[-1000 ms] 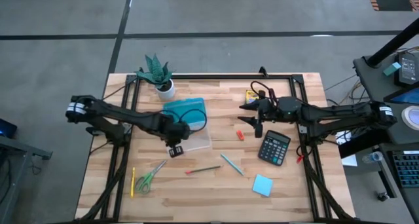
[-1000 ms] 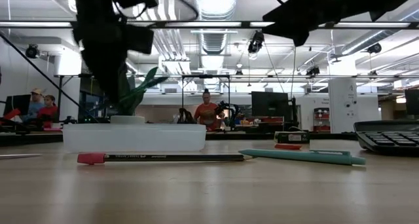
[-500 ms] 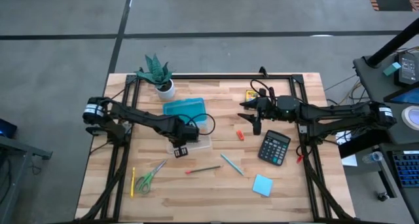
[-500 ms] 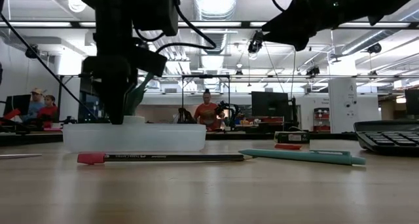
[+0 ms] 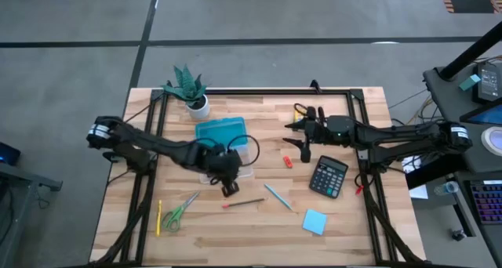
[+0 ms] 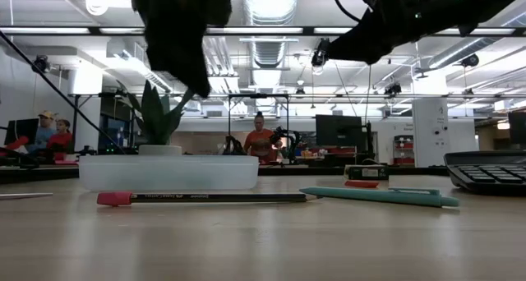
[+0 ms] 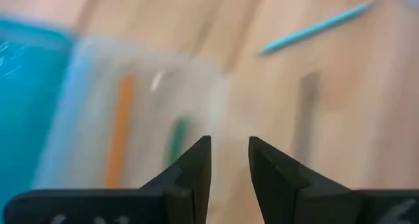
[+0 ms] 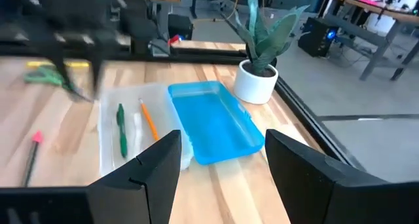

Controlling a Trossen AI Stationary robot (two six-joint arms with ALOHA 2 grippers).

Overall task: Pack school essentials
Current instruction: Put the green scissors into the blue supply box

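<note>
Where closest to the low camera, shows only bare pale planks of the desk (image 5: 235,237). Next inward: square blue sticky pad (image 5: 314,221) toward the right, green-handled scissors (image 5: 176,213) toward the left with a yellow pencil (image 5: 159,218) just beside them. Behind these, lying flat and apart: a dark pencil with a red tip (image 5: 243,203) and a teal pen (image 5: 277,196).

Farther in, hangs above the near corner of the clear case (image 5: 245,171): left gripper (image 5: 229,187), fingers (image 7: 196,168) parted by a narrow gap, pinching nothing. Inside the case, side by side: an orange pencil (image 8: 148,119) and a green pen (image 8: 121,137). Touching the far side of the case, a blue lid (image 5: 220,132) lying open and flat.

To the right, a dark calculator (image 5: 328,176), with a tiny red piece (image 5: 288,161) between it and the case. Above and just beyond the red piece, held clear of the wood: right gripper (image 5: 302,141), fingers (image 8: 144,168) spread wide, empty. Past it, partly hidden by the arm, a yellow-green crayon box (image 5: 301,111). At the far left corner, a potted plant (image 5: 188,88) in a white pot.

Beyond the desk, a broad workshop hall: strip lights and ducts overhead, dark monitors on benches, a person in an orange top (image 6: 260,141) at the middle, two more people seated (image 6: 49,133) at the far left.
</note>
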